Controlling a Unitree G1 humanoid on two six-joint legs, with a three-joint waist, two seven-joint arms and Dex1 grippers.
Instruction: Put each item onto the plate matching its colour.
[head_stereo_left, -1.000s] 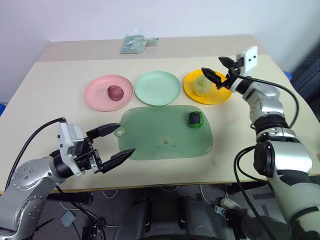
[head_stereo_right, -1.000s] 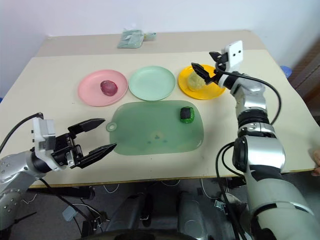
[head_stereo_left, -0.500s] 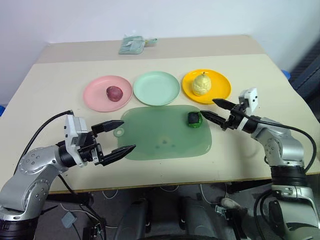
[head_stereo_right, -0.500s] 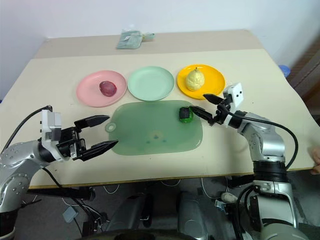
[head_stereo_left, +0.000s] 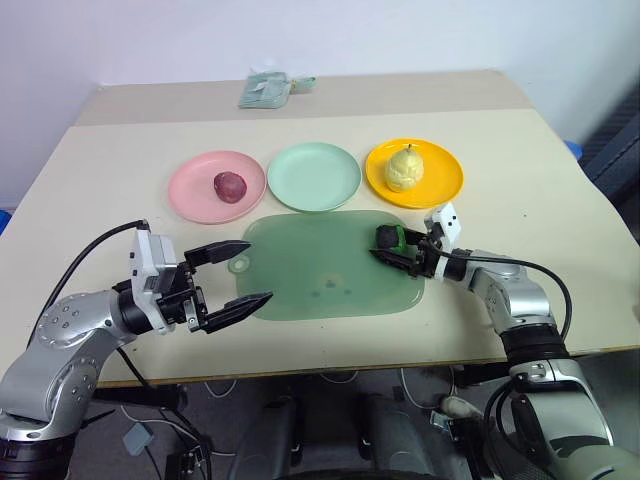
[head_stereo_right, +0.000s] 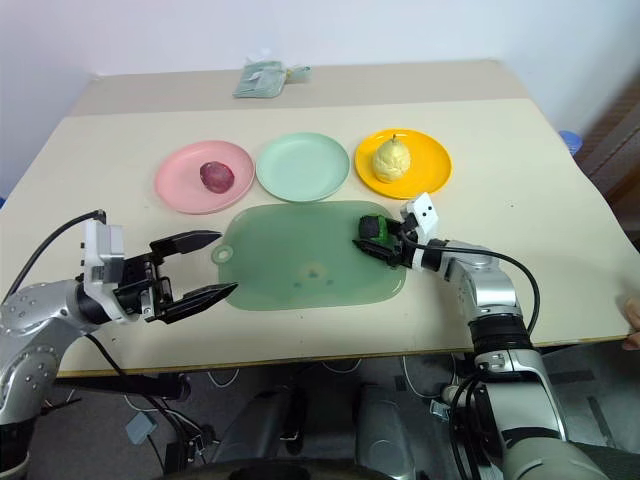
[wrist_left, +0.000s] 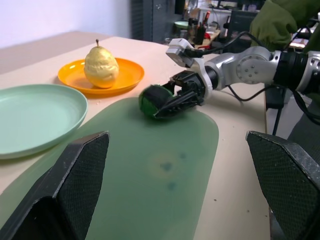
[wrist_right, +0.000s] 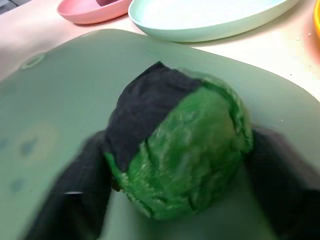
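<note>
The dark green-black toy food chunk sits between the right gripper's two black fingers, which clench it. The left gripper hangs spread wide, well apart from it. No writing is legible.

Beige surface stands against a plain white wall; cables hang beneath its front edge.

Lab, beige table, cluttered benches

"How many plates do you see?"
"Three: one pink plate, one mint green plate, one yellow-orange plate."
"And toy foods?"
"You have three: a red fruit, a yellow pear, a green-black chunk. One green mat too."
</note>
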